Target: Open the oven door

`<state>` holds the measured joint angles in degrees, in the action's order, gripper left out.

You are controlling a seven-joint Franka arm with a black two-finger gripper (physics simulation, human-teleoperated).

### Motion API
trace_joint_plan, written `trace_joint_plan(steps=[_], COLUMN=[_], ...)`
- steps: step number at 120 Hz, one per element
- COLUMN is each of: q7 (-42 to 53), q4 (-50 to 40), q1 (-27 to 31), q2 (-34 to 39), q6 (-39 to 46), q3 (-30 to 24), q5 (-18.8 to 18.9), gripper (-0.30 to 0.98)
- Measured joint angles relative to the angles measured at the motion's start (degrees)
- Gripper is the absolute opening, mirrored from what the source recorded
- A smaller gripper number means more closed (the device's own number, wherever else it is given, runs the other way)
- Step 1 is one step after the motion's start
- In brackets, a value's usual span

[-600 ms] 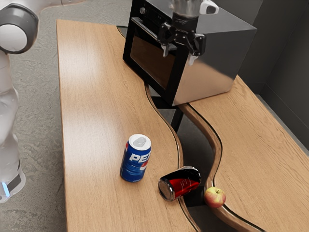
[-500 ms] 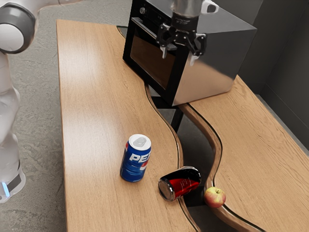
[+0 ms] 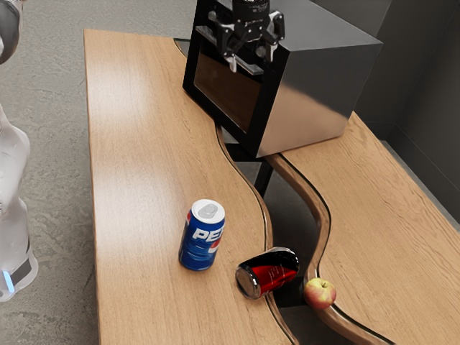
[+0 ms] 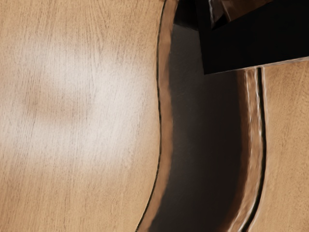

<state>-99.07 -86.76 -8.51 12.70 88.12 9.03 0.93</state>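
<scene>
"End effector [image 3: 251,61]?"
"One, released; shifted toward the exterior view's left since the earlier frame."
"Oven door [image 3: 221,90]?"
"One, shut, unchanged; near the end effector, extending lower."
"Oven [image 3: 316,100]?"
"One; contents unreadable."
"Cans?"
"Two, well apart from the end effector: Pepsi can [image 3: 202,237], upright; red can [image 3: 267,274], tipped."

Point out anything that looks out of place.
The red-and-black can lies on its side at the dark gap's edge, as if tipped, while the Pepsi can stands upright. The apple perches oddly on the opposite rim. I see no spill.
</scene>
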Motion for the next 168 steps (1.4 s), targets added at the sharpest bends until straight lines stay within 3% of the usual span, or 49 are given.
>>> trace_joint_plan(steps=[33, 66, 82, 110, 132, 168], q7=[-9.2, -14.5, -15.3, -14.0, -11.0, -2.8], q4=[-0.9, -3.0, -5.5, -6.4, -6.0, -5.8], q1=[8.1, 14.1, 13.9, 14.6, 21.0, 24.8], q2=[-3.0, -4.0, -3.0, -3.7, -5.7, -7.5], q6=[11.7, 15.0, 14.9, 15.5, 15.9, 16.5], q3=[0.4, 2.0, 1.5, 1.6, 1.9, 2.0], q5=[0.2, -0.4, -0.3, -0.3, -3.6, -5.2], gripper=[0.69, 0.69, 0.69, 0.69, 0.69, 0.69])
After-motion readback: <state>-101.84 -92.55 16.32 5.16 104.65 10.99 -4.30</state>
